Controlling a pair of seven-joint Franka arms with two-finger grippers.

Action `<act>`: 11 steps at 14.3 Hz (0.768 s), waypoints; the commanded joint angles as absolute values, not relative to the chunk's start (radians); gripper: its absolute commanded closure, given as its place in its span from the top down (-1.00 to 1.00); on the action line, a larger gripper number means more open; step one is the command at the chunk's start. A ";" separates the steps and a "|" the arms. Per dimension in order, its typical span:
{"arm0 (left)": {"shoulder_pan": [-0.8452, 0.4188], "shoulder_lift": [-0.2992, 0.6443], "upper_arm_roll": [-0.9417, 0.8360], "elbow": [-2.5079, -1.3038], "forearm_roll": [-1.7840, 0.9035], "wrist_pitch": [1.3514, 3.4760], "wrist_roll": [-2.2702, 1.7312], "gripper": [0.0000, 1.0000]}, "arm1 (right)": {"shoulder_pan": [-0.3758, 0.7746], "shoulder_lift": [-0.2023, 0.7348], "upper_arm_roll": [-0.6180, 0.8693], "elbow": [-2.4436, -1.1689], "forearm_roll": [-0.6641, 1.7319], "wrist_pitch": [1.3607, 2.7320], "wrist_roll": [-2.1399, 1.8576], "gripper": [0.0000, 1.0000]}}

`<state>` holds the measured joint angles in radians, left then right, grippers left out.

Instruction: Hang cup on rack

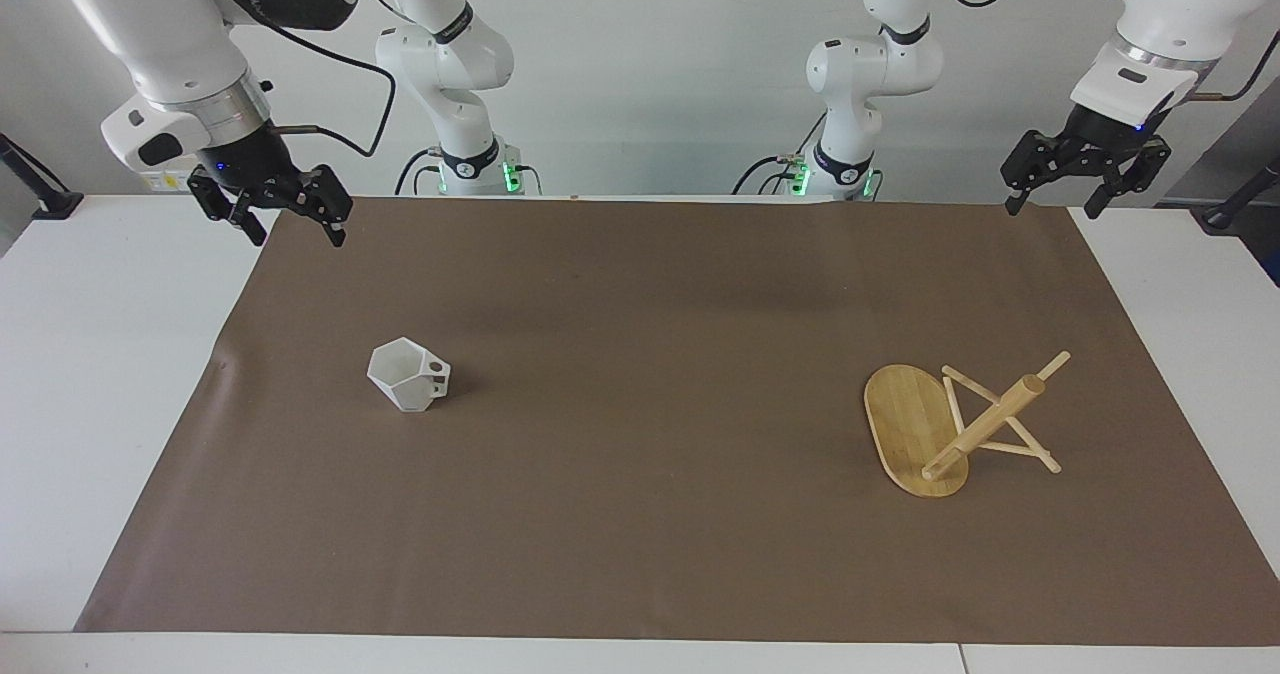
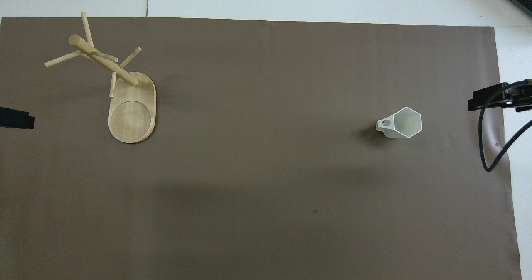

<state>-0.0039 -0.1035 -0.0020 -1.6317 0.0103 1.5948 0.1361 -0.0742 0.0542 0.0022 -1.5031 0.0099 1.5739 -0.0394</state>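
Standing upright on the brown mat [image 1: 640, 374], the cup [image 1: 408, 376] occupies the right arm's end of the table [image 1: 100, 354]. Its hexagonal rim faces up, and its blocky handle [image 1: 437, 374], pierced by round holes, points toward the middle of the mat. In the overhead view the cup [image 2: 401, 122] shows an empty white interior.

The rack [image 1: 950, 429] stands on the mat toward the left arm's end of the table, well apart from the cup. Its flat oval base [image 1: 905, 424] lies flat on the mat; the thick post [image 1: 985, 426] rises from the end of the base farther from the robots, with thin peg arms [image 1: 1000, 444] branching off it. No cup hangs on any peg. The overhead view shows a round inlay [image 2: 131, 119] on the end of the base nearer to the robots.

The right gripper [image 1: 270, 216] hangs in the air over the mat's corner at the right arm's end, fingers spread apart, holding nothing. The left gripper [image 1: 1058, 202] hangs over the mat's corner at the left arm's end, fingers likewise apart and empty. Both arms wait, clear of the 2 task items.
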 commanded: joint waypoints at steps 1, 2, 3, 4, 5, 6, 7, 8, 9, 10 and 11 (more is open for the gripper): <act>0.003 -0.130 -0.006 -1.663 0.005 1.600 0.135 1.00 | -0.083 0.037 0.005 -1.519 0.011 1.574 -0.054 1.00; 0.003 -0.130 -0.006 -1.663 0.005 1.600 0.135 1.00 | -0.083 0.037 0.006 -1.519 0.011 1.572 -0.055 1.00; 0.003 -0.130 -0.006 -1.663 0.005 1.598 0.135 1.00 | -0.083 0.037 0.006 -1.519 0.011 1.571 -0.060 1.00; 0.003 -0.130 -0.006 -1.663 0.005 1.600 0.135 1.00 | -0.083 0.037 0.006 -1.519 0.011 1.572 -0.055 1.00; 0.003 -0.130 -0.006 -1.663 0.005 1.600 0.133 1.00 | -0.083 0.037 0.006 -1.519 0.011 1.572 -0.057 1.00; 0.003 -0.130 -0.006 -1.663 0.005 1.600 0.133 1.00 | -0.083 0.037 0.006 -1.519 0.011 1.572 -0.058 1.00; 0.003 -0.130 -0.006 -1.663 0.005 1.600 0.133 1.00 | -0.083 0.037 0.006 -1.519 0.011 1.572 -0.057 1.00; 0.003 -0.130 -0.005 -1.663 0.005 1.600 0.135 1.00 | -0.084 0.037 0.005 -1.519 0.011 1.572 -0.057 1.00; 0.003 -0.130 -0.006 -1.663 0.005 1.600 0.135 1.00 | -0.086 0.037 0.003 -1.519 0.011 1.572 -0.057 1.00; 0.003 -0.130 -0.006 -1.663 0.005 1.600 0.135 1.00 | -0.100 0.037 0.005 -1.519 0.011 1.571 -0.058 1.00; 0.003 -0.130 -0.006 -1.663 0.005 1.598 0.135 1.00 | -0.103 0.037 0.006 -1.519 0.012 1.569 -0.058 1.00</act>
<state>-0.0039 -0.1035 -0.0020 -1.6317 0.0103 1.5948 0.1361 -0.0802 0.0538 0.0016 -1.5031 0.0099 1.5739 -0.0394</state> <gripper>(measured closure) 0.000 0.000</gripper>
